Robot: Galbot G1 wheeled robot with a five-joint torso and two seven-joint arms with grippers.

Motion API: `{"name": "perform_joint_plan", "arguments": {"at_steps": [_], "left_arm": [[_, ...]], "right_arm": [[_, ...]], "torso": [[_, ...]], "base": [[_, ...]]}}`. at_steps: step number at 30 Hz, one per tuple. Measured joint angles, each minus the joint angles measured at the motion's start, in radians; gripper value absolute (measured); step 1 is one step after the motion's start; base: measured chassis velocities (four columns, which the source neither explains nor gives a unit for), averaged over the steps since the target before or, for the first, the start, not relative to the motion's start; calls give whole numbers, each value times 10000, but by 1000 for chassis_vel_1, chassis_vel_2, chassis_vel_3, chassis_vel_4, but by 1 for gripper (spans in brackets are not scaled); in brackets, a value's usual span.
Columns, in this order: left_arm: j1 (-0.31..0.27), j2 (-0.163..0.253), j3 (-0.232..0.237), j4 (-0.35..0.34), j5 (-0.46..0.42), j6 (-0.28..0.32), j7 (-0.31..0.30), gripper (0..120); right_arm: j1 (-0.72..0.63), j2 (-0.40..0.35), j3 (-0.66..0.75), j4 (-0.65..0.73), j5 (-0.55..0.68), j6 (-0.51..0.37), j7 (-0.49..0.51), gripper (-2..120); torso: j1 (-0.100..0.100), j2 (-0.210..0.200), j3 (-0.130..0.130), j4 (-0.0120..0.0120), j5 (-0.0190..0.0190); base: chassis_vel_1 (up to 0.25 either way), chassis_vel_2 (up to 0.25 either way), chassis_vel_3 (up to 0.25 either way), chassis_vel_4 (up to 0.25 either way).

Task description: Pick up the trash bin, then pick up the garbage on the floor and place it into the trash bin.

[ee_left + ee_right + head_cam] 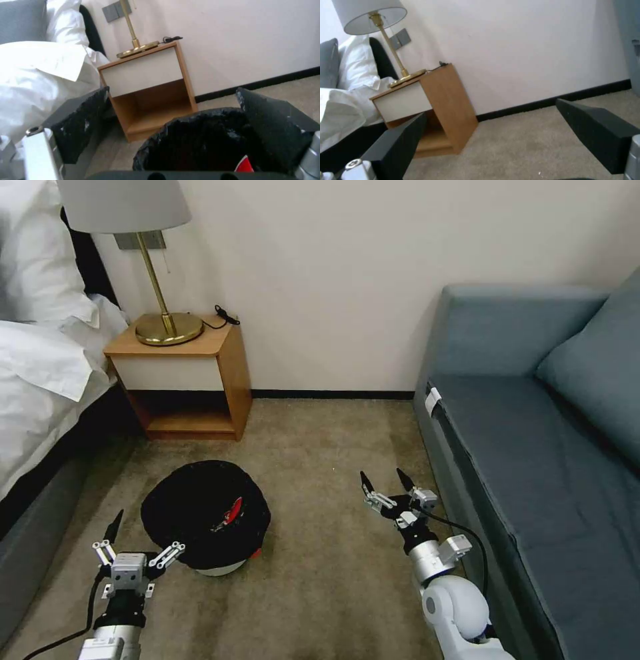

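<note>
On the carpet (320, 580) between the bed (40, 380) and the sofa (533, 447), the trash bin (203, 513) is sitting upright, black bag draped over its rim, whitish body showing at the bottom edge. A red-and-white packet (233, 511) is lying inside it, near the rim on the robot's right side; the left wrist view is catching a red corner of it (245, 165) in the bag.

The left gripper (143, 533) is hovering just beside the bin on the robot's side, jaws spread wide, one fingertip (115, 527) pointing up clear of the bag, the other finger reaching the bag's edge; contact is hard to judge. In the left wrist view the bin's mouth (200, 140) is sitting between the two pads.

The right gripper (387, 483) is hanging over bare carpet near the sofa front, well apart from the bin, jaws apart and holding nothing.

A nightstand (193, 380) with a brass lamp (160, 307) is standing against the wall behind the bin.
</note>
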Motion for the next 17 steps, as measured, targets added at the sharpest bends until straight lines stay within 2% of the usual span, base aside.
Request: {"name": "perform_joint_plan", "arguments": {"at_steps": [17], "left_arm": [[-29,10,0,20,-46,23,-13,100]], "right_arm": [[30,0,-9,-16,6,-1,0,100]], "torso": [[0,0,1,0,0]], "base": [[0,0,0,0]]}}
